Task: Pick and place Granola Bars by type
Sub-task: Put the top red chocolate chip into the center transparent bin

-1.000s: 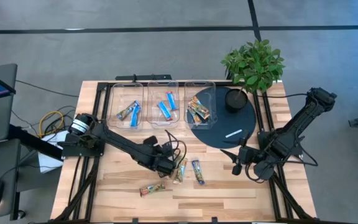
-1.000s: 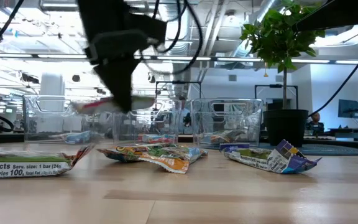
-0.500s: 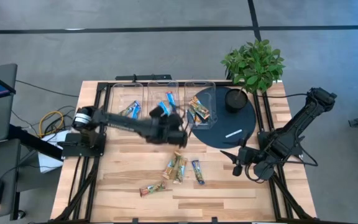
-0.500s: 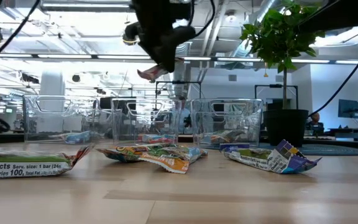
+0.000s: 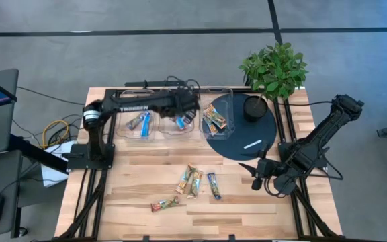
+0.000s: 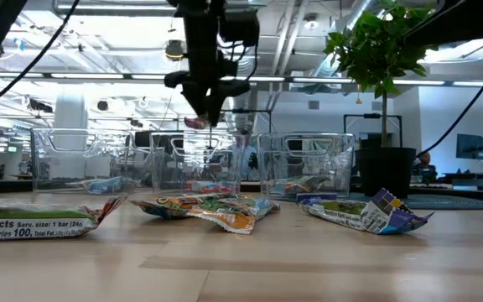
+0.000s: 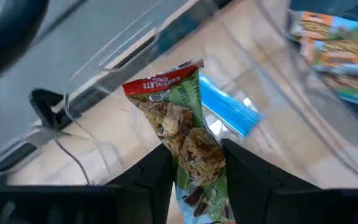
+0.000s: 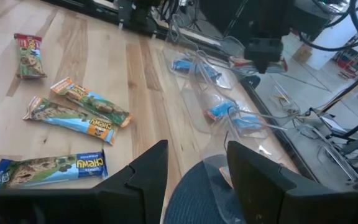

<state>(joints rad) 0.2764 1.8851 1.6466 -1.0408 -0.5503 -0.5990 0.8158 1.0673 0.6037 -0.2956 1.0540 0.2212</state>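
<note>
**Ana:** Wooden tabletop (image 5: 146, 161), grey floor around it, a potted plant (image 5: 274, 67) at the far right corner on a dark round disc (image 5: 244, 138). How far along is the sorting?

**Ben:** Partly done, I'd judge. Three clear bins stand in a row along the far edge. The left bin (image 5: 138, 99) holds a couple of bars, mostly blue. The middle bin (image 5: 175, 131) has blue ones too. The right bin (image 5: 215, 93) holds orange and green bars.

**Ana:** And what's left?

**Ben:** Four Granola Bars lie loose on the near half of the table: a pair (image 5: 189, 180) touching each other near the middle, a blue one (image 5: 212, 185) just to their right, and one (image 5: 164, 203) nearer still and to the left.

**Ana:** Is anything being carried?

**Ben:** Yes. The left gripper (image 5: 183, 107) hangs over the middle bin, its fingers narrowed onto a held bar (image 7: 188, 140) with a red end and green wrapper. The left wrist view shows a blue bar (image 7: 229, 112) in the bin just beyond it.

**Ana:** So that one isn't placed yet?

**Ben:** Not yet; the low view shows it up above the bin rims. Whether this bin matches its type I can't tell.

**Ana:** The other arm?

**Ben:** The right gripper (image 5: 255, 175) waits at the near right, beside the disc, fingers apart and holding nothing.
</note>
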